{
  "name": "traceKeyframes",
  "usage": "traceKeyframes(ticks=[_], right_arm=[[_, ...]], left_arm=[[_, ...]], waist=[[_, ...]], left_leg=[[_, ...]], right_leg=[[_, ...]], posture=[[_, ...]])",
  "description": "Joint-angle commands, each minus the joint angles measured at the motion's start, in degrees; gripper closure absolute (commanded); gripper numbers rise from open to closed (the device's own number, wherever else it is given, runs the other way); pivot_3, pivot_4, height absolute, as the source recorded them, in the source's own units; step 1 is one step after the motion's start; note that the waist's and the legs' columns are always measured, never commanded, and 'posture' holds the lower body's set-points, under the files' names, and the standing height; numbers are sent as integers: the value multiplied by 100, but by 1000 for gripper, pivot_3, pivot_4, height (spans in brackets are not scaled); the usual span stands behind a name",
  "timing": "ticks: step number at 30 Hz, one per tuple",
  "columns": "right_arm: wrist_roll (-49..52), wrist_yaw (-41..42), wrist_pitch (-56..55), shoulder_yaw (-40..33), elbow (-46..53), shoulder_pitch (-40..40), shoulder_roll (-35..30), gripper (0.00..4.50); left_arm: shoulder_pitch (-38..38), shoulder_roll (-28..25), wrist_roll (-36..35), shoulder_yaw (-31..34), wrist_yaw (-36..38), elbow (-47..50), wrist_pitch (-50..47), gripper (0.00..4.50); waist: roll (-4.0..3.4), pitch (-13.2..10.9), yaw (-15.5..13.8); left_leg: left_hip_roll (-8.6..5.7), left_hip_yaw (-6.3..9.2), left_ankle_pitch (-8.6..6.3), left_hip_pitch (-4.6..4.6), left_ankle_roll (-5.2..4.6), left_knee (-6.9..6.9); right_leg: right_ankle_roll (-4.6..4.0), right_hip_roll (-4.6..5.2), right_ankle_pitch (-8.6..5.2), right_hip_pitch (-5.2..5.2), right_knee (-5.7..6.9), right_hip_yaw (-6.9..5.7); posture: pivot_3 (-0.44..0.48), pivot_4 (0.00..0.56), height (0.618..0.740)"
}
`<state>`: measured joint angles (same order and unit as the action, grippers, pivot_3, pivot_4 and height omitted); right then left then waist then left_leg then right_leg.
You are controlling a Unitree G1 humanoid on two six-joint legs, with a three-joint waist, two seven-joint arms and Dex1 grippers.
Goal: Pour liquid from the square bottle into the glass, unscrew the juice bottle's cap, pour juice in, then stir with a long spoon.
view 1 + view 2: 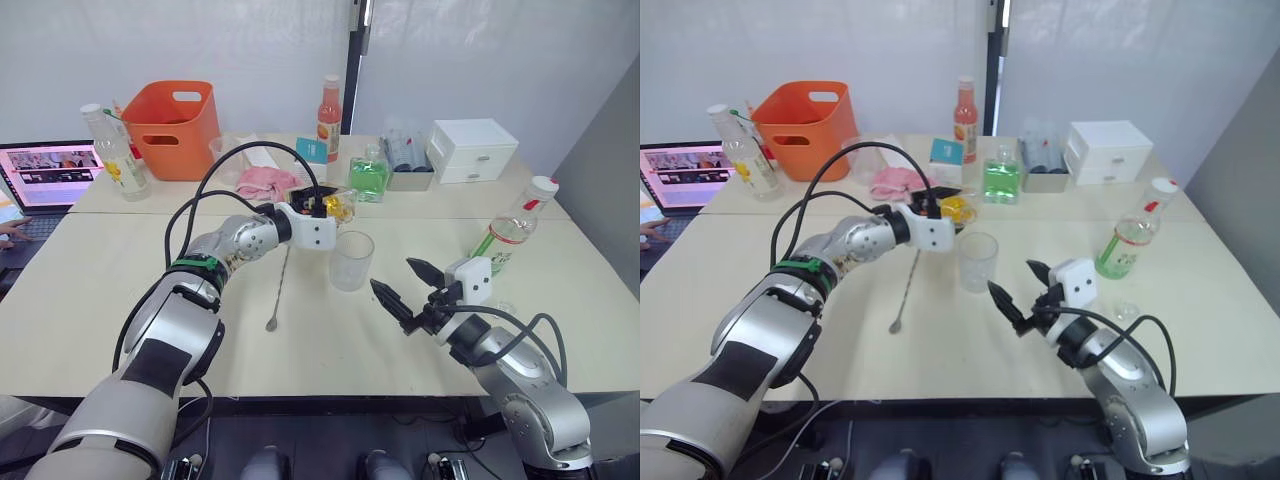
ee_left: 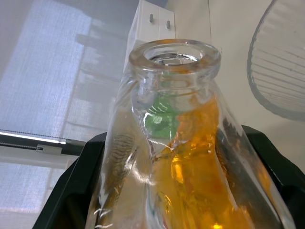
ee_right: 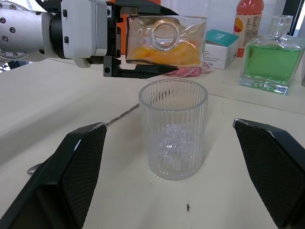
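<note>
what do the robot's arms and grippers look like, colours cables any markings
Both arms are silver-grey metal with black panels and looping black cables. The left arm carries a green band near the elbow. Each wrist has a white boxy housing. The left gripper and right gripper have black fingers; the right's pads are mesh-textured.

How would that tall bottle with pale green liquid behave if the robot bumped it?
The juice bottle looks tall and narrow, so it would probably tip rather than slide. It appears under half full, which may keep it light. Its clear plastic wall would likely flex, not break.
</note>
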<state>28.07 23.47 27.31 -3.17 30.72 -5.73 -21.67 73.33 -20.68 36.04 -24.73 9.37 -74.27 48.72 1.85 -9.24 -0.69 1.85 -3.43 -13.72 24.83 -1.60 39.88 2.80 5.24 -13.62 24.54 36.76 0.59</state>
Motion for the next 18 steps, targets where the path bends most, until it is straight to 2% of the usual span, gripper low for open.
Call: traceKeyframes(ticks=[1, 8, 18], right_arm=[[18, -47, -51, -66, 265, -7, 5, 0], [87, -129, 4, -93, 324, -66, 32, 0], [129, -178, 60, -115, 355, -104, 59, 0]], left_arm=[[396, -36, 51, 10, -503, 195, 190, 1682], [545, -66, 930, -639, -1708, 225, 135, 1682], [709, -83, 1481, -1082, -2553, 130, -25, 1682]], waist=[[0, 0, -1], [0, 0, -4], [0, 0, -2]], left_leg=[[0, 0, 0, 0, 0, 0], [-2, 0, 0, 1, 0, 2], [-1, 0, 0, 1, 0, 2]], right_leg=[[0, 0, 0, 0, 0, 0], [1, 1, 0, 0, 2, 0], [1, 1, 0, 1, 2, -1]], posture=[[0, 150, 715], [0, 150, 715], [0, 150, 715]])
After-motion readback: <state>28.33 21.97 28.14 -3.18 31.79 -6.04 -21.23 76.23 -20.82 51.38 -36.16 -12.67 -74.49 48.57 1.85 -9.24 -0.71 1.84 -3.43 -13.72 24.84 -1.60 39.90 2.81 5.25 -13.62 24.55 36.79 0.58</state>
